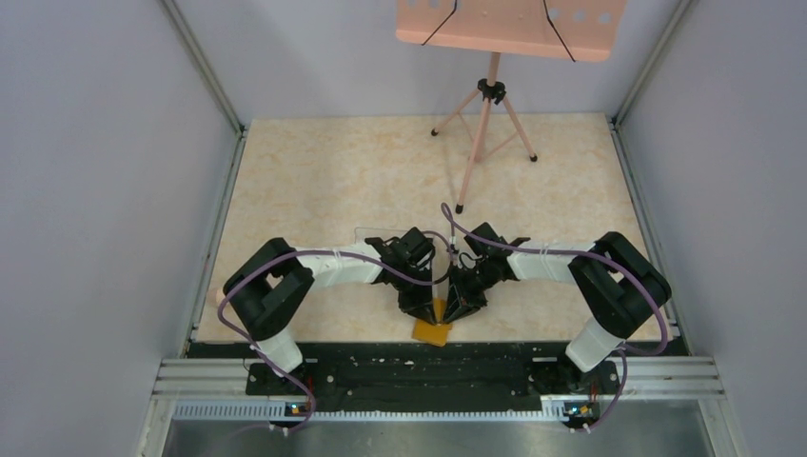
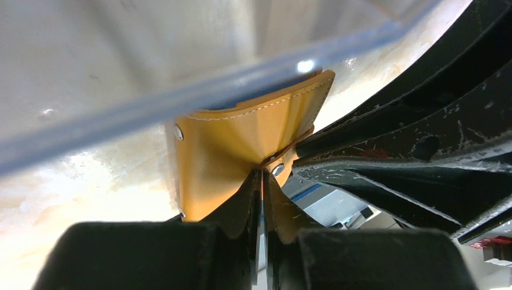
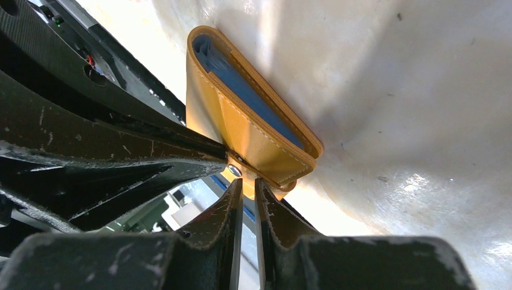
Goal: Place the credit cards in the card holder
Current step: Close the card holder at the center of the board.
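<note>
the wallet (image 1: 431, 332) was folded at the bench's (image 1: 362, 171) near edge, its blue-grey pockets showing. the left end effector (image 2: 262, 176) was pinched together on its lower edge. the right end effector (image 3: 248, 181), almost together, seemed clamped on the clasp tab, though the contact was hard to see.

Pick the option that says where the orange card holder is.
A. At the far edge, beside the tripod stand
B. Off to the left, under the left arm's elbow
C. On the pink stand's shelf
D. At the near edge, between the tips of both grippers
D: the top view shows the card holder at the near edge, and the left gripper and right gripper both have their tips at its clasp end.
</note>
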Controlling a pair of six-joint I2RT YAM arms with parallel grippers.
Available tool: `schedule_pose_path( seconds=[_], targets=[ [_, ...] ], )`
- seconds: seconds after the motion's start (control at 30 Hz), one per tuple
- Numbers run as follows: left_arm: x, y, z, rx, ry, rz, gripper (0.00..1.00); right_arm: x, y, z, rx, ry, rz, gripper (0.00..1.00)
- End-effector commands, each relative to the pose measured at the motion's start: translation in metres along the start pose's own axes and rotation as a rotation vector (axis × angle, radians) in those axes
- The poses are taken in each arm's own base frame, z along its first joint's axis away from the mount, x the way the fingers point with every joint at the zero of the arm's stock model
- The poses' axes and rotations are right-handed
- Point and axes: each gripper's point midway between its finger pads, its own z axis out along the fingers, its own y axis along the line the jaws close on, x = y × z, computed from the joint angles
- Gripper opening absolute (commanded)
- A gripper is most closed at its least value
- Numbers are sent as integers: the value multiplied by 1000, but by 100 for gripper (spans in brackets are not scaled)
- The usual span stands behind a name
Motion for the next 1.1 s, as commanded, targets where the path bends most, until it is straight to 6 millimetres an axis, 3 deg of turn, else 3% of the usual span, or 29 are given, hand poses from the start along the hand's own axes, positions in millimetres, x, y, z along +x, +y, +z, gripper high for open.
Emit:
schedule_pose_path(
  seconds=[0.0,0.17,0.37,0.67,0.87,1.07],
  targets=[
    [-5,5,-3,-61,-15,23,11,-6,1,-1,24,-33,-50,13],
    [-7,11,-10,-107,-37,44,26,-5,0,-1,25,-32,-50,13],
    [-4,0,1,-21,1,39,27,-5,-1,0,28,-30,-51,13],
    [-6,-14,4,42,8,23,19,-8,2,-1,25,-38,-51,13],
    [-8,-15,0,33,-8,25,0,-9,4,-2,19,-45,-52,13],
    [-14,-15,-8,-12,-41,47,0,-11,8,-4,14,-56,-57,13]
  ],
)
